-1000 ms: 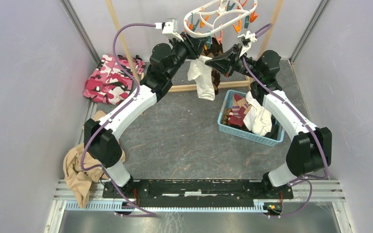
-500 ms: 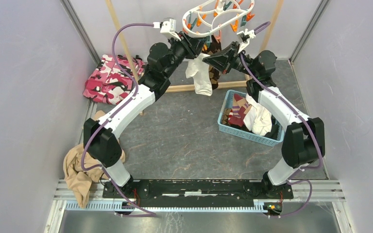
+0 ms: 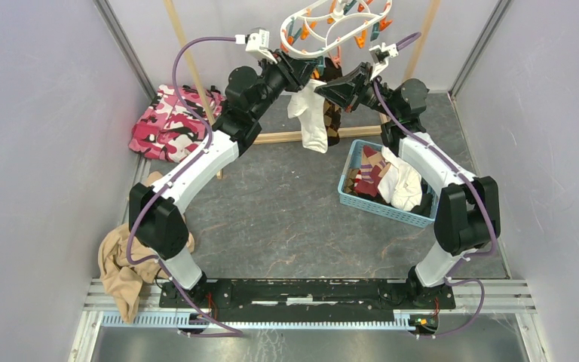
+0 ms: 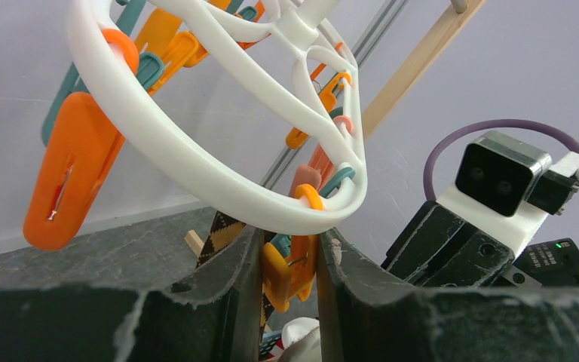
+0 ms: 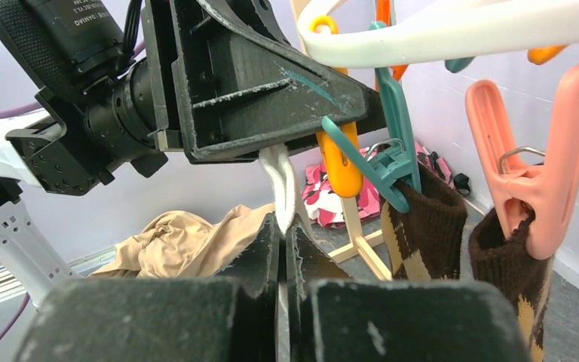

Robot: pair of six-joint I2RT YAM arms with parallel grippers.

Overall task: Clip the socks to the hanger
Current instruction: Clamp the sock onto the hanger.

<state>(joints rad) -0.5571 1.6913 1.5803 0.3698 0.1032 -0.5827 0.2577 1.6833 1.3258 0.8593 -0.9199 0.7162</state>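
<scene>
At the back of the tabletop, beneath the white hanger, the left arm's fingers stand narrow, squeezing an orange clothespin on its rim. The right arm's fingers pinch a white sock by its cuff, just under that pin. Two brown argyle socks hang clipped alongside. Further right, more socks fill the blue basket.

We see two arms — white shells on the long links, black housings at the joints, a purple cable looping along each. The left end effector has matt black fingers with pale scuffed edges; a white camera block tops the right wrist.
</scene>
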